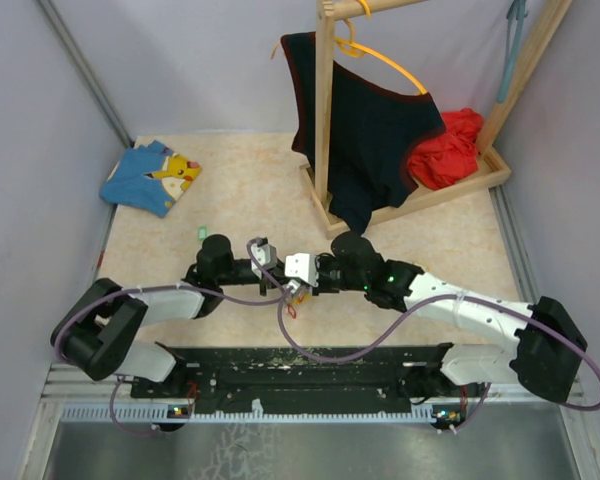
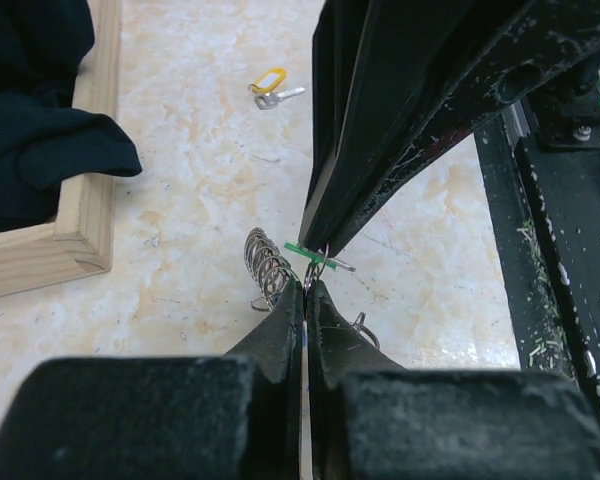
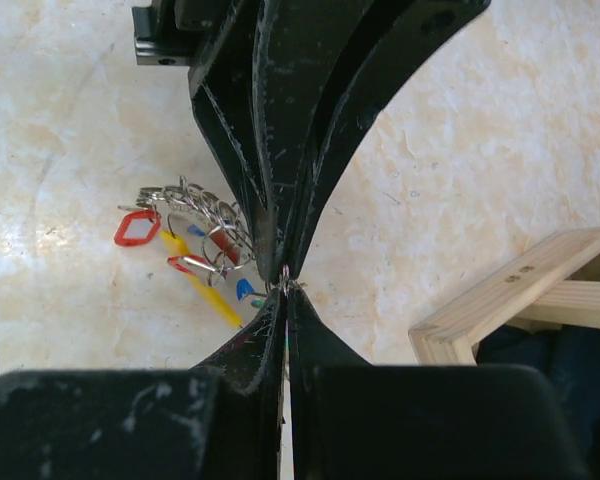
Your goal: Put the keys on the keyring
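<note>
left gripper (image 2: 307, 288) and right gripper (image 3: 285, 290), each pressed together, meeting tip to tip just beside the one keyring (image 3: 205, 212). one green-tagged key (image 2: 305, 251) at the tips. one yellow-tagged key (image 2: 270, 85) on the bench (image 2: 200, 150), well apart from the keyring.

No writing, number or brand can be read anywhere from where I stand. The red key tag (image 3: 137, 228) and the yellow key tag (image 2: 270, 78) show no legible lettering. The blue garment (image 1: 150, 177) on the table (image 1: 240, 190) bears only a yellow cartoon figure.
</note>
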Robot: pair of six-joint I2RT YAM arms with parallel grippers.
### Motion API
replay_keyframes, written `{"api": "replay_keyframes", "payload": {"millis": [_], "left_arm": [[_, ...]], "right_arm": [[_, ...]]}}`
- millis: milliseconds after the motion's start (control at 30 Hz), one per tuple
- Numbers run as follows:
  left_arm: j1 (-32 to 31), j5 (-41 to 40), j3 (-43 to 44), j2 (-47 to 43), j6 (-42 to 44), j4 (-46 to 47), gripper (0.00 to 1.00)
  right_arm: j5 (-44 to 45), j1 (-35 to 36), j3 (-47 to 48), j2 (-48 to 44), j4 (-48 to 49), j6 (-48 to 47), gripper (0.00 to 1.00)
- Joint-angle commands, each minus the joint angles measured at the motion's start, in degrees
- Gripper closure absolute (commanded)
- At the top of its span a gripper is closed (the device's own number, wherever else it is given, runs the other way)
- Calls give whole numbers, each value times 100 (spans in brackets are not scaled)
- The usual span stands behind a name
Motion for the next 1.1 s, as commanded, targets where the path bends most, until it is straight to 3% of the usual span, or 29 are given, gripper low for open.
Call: {"api": "replay_keyframes", "payload": {"millis": [0, 200, 467, 767, 1067], "left_arm": [[116, -502, -173, -240, -395, 295, 100], [133, -791, -215, -442, -736, 300, 100], [109, -631, -363, -190, -1712, 1531, 100], [-86, -1428, -529, -266, -2069, 1854, 100], [-458, -2119, -722, -43, -2539, 2793, 100]], "right_arm": [[498, 33, -143, -415, 228, 242, 100], [422, 27, -459, -461, 343, 483, 100], [59, 34, -642, -94, 1053, 683, 100], [-36, 27, -788, 92, 1619, 790, 100], [167, 28, -864, 404, 1970, 762, 100]]}}
